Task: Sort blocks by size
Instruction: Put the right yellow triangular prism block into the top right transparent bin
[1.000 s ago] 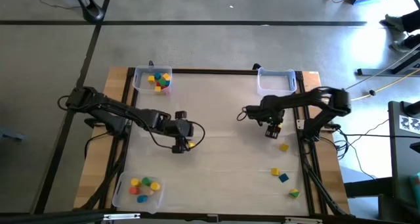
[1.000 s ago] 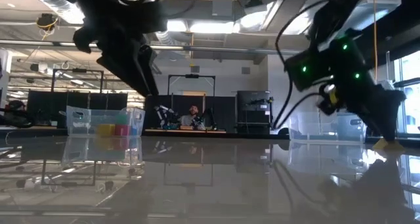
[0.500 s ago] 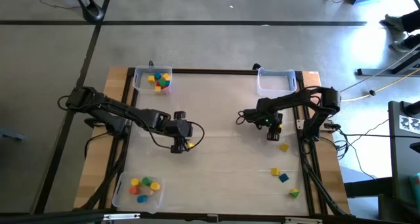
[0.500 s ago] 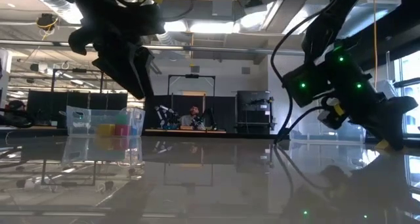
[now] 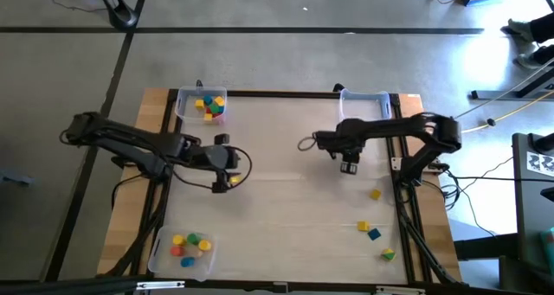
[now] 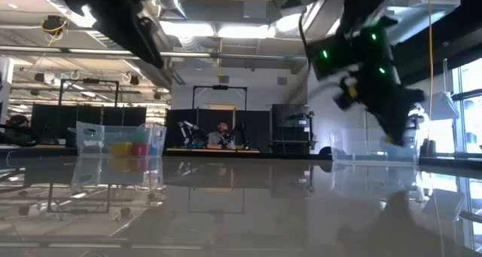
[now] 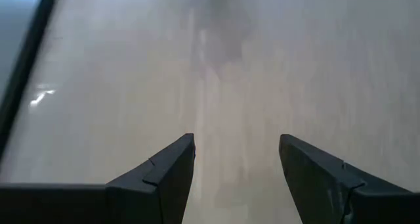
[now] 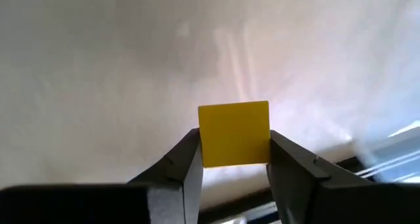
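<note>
Right wrist view: the right gripper jaws are clamped on a yellow block. Next, carry it to a tray (left gripper jaws apart, empty).

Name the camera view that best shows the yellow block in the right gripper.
The right wrist view: the yellow block fills the middle, clamped between the right gripper fingers. The high view shows only the gripper above the table, the block hidden. The low view gives no clear sight of it; the left wrist view shows none.
</note>
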